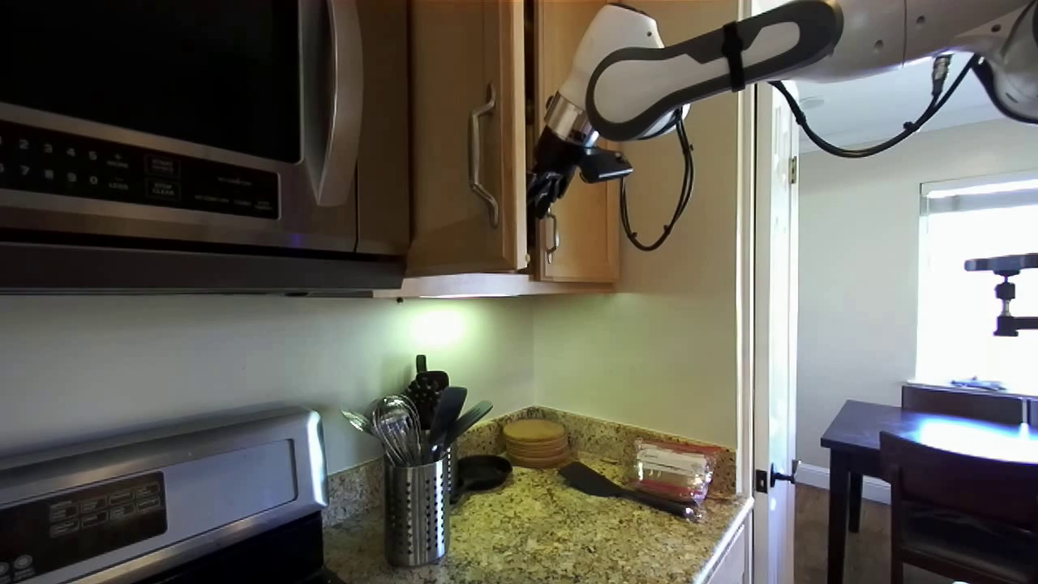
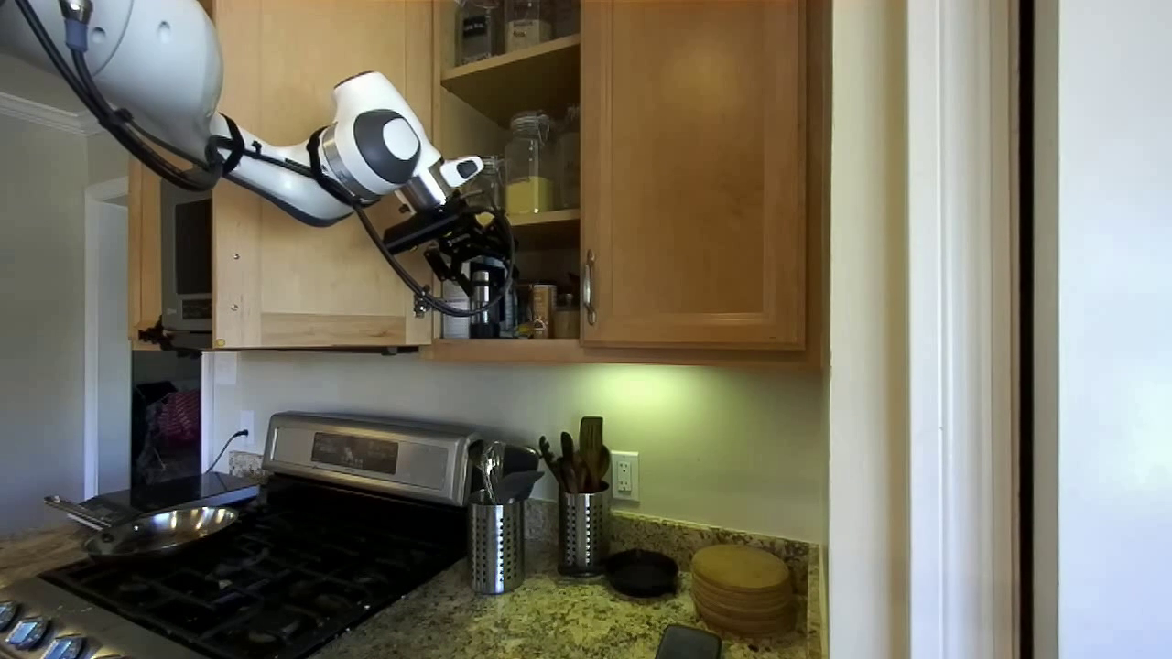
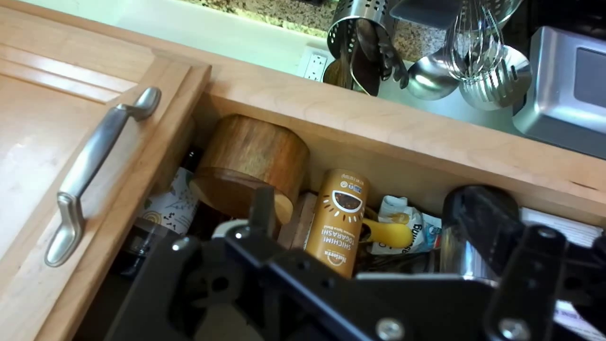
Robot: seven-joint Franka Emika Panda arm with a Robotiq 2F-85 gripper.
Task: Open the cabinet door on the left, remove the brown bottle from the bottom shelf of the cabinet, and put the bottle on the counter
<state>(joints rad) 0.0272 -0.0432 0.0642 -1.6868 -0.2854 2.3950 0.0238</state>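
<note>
One cabinet [image 2: 502,351], laid bare on one half only, as much as needed. Beneath, the counter [image 1: 535,543], next to the stove [image 2: 426,465]: put-down place for the last step, handy for being below. Then the cabinet door [image 2: 330,183], swung far outward in both exterior views, presumably to keep clear of the reach; opening step done, to judge by that. Also a narrower door [image 2: 705,174], closed: not needed, though likely a limit on sideways room. Inside, the bottom shelf [image 3: 402,166], crowded, hence a call for careful entry. In front, the gripper [image 3: 371,208], tilted down toward that shelf, with fingers well apart and no sign of anything held; probably spread for straddling the target. On the counter, two steel holders [image 2: 497,546], upright with utensils, likely for quick use in cooking. On the bottom shelf, a wooden cylinder [image 3: 248,163], perhaps an obstacle to one finger. Beside it, the brown bottle [image 3: 338,222], upright, partly hidden by the gripper in the wrist view; seemingly not yet grasped, and off-centre between the fingertips, so perhaps in need of a small sideways correction. Last, a yellow piece [image 3: 390,233], just beside the bottle, contact uncertain; possibly easy to knock.
</note>
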